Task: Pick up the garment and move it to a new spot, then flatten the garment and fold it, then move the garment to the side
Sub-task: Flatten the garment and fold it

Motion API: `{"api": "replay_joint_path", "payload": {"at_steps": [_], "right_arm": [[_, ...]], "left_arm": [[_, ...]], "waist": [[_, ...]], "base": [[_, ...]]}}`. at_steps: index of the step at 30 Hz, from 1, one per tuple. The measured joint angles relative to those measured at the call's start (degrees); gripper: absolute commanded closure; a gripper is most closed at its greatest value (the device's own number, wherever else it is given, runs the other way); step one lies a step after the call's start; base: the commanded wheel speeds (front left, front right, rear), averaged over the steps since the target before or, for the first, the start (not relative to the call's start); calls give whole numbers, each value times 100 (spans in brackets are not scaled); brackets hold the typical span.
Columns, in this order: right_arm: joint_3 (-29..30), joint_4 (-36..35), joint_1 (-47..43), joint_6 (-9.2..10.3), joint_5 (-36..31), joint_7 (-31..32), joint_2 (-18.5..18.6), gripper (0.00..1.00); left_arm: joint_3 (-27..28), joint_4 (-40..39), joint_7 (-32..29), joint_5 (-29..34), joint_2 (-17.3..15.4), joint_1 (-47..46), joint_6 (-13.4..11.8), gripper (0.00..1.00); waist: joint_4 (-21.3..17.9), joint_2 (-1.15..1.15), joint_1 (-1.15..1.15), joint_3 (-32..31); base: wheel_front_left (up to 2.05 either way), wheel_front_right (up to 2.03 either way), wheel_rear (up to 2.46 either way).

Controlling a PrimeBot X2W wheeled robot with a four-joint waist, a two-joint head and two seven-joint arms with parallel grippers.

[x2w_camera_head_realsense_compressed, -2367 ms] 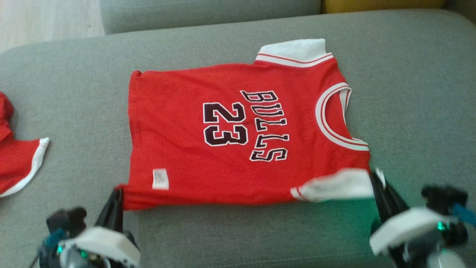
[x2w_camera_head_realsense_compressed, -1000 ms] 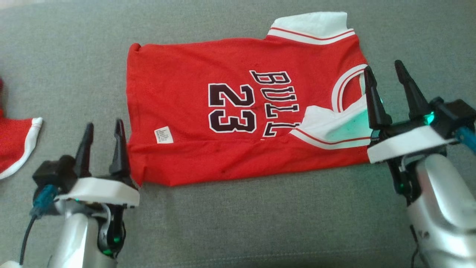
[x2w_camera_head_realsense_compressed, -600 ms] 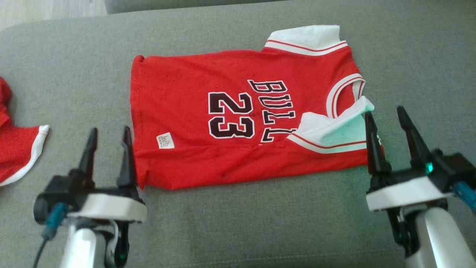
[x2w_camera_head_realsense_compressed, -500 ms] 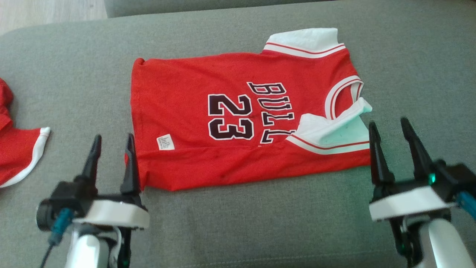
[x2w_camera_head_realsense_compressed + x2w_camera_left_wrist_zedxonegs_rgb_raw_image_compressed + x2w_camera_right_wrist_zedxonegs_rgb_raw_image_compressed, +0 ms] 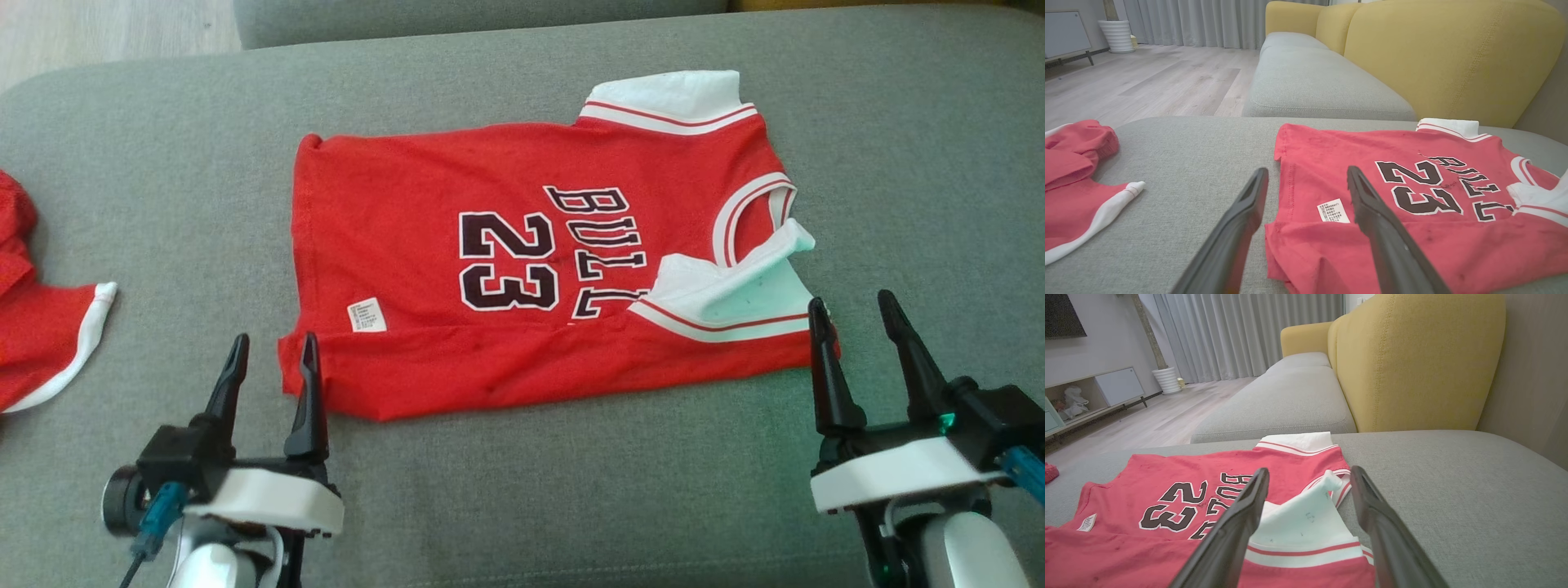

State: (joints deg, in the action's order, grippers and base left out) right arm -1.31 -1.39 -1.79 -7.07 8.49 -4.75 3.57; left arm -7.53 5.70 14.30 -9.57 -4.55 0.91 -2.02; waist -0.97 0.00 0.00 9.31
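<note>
two grippers in the head view, both with jaws spread wide and gripping nothing. the left gripper [image 5: 274,338] sits at about 7 o'clock and the right gripper [image 5: 851,300] at about 4 o'clock, fingers pointing toward 12.

the garment [image 5: 457,204] is a red jersey with "23" and "bull" in dark letters. it lies mostly flat in the middle of the grey cushion [image 5: 571,490], hem toward 9 o'clock and neck opening toward 3. the strip along its 6 o'clock edge is folded up over the front. the white sleeve [image 5: 735,298] on that side is turned over onto the chest, covering the end of the lettering. the other white sleeve [image 5: 665,94] sticks out flat at around 1 o'clock. there's a small label [image 5: 366,314] near the hem, just above the fold line.

the left gripper's inner finger overlaps the hem corner at the jersey's 7 o'clock. in the left wrist view that corner sits between the two fingers — can't tell if anything actually touches the cloth. the right gripper is just beside the 4 o'clock corner, and its wrist view has the turned-over sleeve between the fingers — same deal, contact unclear.

a second red piece [image 5: 49,343] with white trim lies well apart at 9 o'clock on the same cushion. a yellow sofa back [image 5: 1412,355] stands beyond the cushion.
</note>
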Motion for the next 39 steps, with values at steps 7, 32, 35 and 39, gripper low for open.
{"api": "replay_joint_path", "payload": {"at_steps": [7,32,35,39], "right_arm": [[0,-1,0,0,10,48,-13,0],[504,2505,1271,0,160,678,-16,0],[495,2581,1333,0,226,680,-19,0],[439,2605,1340,-4,380,679,-48,100]], "left_arm": [[-25,43,0,-16,-1,1,-21,0],[-42,1917,-549,-823,81,-985,256,0],[-24,2025,-557,-923,81,-1059,333,60],[-18,2036,-556,-967,89,-1065,361,100]], "waist": [[-6,0,0,-15],[-10,0,0,681],[-22,0,0,711],[-39,0,0,699]], "base": [[0,0,0],[0,0,0],[0,0,0],[0,0,0]]}}
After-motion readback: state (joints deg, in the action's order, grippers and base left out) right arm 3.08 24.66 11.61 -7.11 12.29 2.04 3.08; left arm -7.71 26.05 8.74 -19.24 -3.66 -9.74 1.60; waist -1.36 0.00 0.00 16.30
